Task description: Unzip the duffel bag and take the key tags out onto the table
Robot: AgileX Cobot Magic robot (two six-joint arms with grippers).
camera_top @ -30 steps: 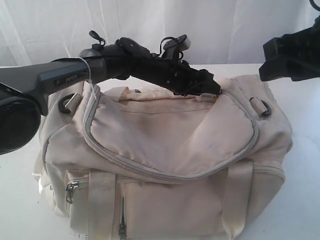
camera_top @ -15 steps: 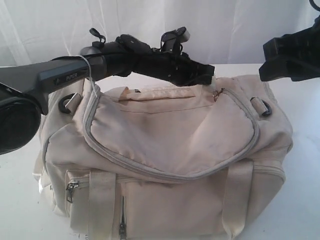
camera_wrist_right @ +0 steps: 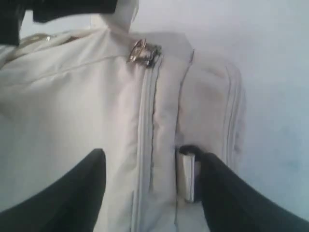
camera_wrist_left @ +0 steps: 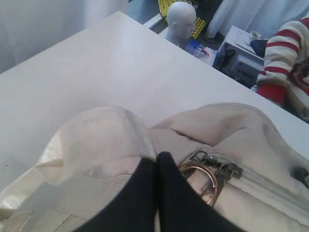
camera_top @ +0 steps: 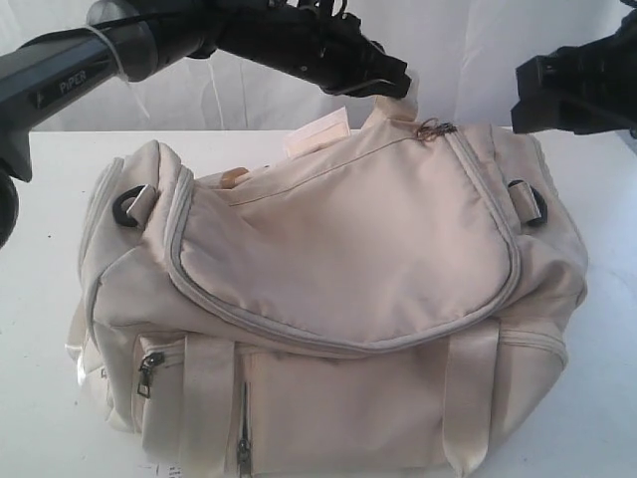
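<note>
The left gripper has its fingers pressed flat together. In my judgement it is pinching a fold of cloth or webbing at the top of the bag, because a cream strip rises from the bag into it. The zip pull lies just beside those fingers, touching or nearly so, but it is not between them. Its metal ring hangs free.

From the pull, the closed zip track runs away from the left gripper along the flap's grey-piped edge. It goes toward the strap ring and then curves round the front of the bag, so opening the bag means dragging the pull along that curve.

The right gripper hangs farther down the track from the pull, above the strap ring. Its fingers are spread wide, it is clear of the cloth, and it holds nothing. The left arm is the nearer one to the pull by far. But the right, being free, seems better placed to take the pull.

The key tags are not in view and are presumably inside the zipped bag. Beyond the pull, behind the bag, the table lies bare, with room to set them down.
</note>
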